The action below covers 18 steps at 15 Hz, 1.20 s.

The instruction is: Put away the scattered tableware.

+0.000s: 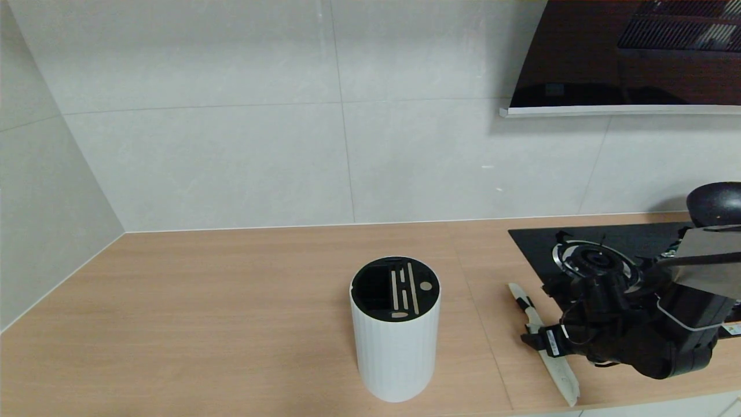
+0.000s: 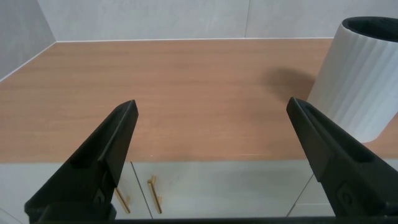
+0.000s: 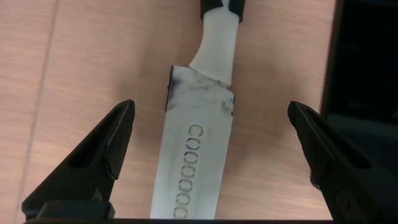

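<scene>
A white knife [image 1: 559, 372] with a white and black handle lies flat on the wooden counter [image 1: 231, 301], right of centre, blade toward the front edge. My right gripper [image 1: 537, 338] hovers just over its middle, open, with the knife [image 3: 198, 149] lying between the two fingers and the gripper [image 3: 211, 158] straddling the blade near the handle. A white ribbed cylindrical holder [image 1: 396, 341] with a black slotted top stands upright mid-counter. My left gripper [image 2: 214, 155] is open and empty, held off the counter's front edge, with the holder [image 2: 367, 74] off to one side.
A black gas hob [image 1: 608, 255] with a burner lies right behind the knife. A dark pot [image 1: 715, 202] sits at the far right, under a range hood [image 1: 625, 58]. Tiled walls close the back and left. Cabinet fronts with gold handles [image 2: 154, 194] sit below the counter edge.
</scene>
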### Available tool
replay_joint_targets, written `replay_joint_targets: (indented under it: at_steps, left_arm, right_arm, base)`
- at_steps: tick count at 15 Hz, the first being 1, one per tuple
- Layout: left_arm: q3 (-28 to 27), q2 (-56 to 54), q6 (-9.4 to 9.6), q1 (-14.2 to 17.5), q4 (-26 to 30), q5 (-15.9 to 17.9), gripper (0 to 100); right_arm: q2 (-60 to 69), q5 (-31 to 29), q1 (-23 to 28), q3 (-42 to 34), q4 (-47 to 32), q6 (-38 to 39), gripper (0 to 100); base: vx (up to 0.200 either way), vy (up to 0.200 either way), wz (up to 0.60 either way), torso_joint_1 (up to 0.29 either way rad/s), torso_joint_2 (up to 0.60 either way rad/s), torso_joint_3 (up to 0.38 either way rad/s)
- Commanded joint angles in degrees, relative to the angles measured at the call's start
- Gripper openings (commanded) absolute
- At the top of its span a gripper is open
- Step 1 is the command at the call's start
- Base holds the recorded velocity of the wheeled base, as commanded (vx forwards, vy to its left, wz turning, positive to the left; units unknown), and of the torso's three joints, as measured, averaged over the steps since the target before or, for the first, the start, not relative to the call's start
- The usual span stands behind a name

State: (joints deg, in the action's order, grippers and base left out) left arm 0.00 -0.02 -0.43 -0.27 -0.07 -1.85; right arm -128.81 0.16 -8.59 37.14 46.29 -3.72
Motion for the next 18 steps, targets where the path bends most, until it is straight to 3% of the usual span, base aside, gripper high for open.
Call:
replay_joint_targets:
  at_steps: [1,9,10,18]
  left_arm:
    - [0.00,0.02,-0.01,0.00,-0.01,0.01,100]
    - [0.00,0.02,-0.01,-0.08,-0.01,-0.08,100]
    - [0.00,0.02,-0.01,0.00,-0.01,-0.08,100]
    - [0.00,0.02,-0.01,0.00,-0.01,-0.08,100]
  right_arm:
    - [-0.83,-0.16,-0.19,0.30,0.38,0.11,100]
    - [-1.98,-2.80,-1.25,1.26,0.56,1.61,100]
    - [-2.06,-2.80,-1.25,1.18,0.65,1.70,0]
    - [-1.71,-2.71,-1.34,0.74,0.47,1.52,0]
  base:
    - [0.000,0.000,0.00,0.000,0.00,0.000]
    - [0.000,0.000,0.00,0.000,0.00,0.000]
    - [0.000,0.000,0.00,0.000,0.00,0.000]
    - [0.000,0.000,0.00,0.000,0.00,0.000]
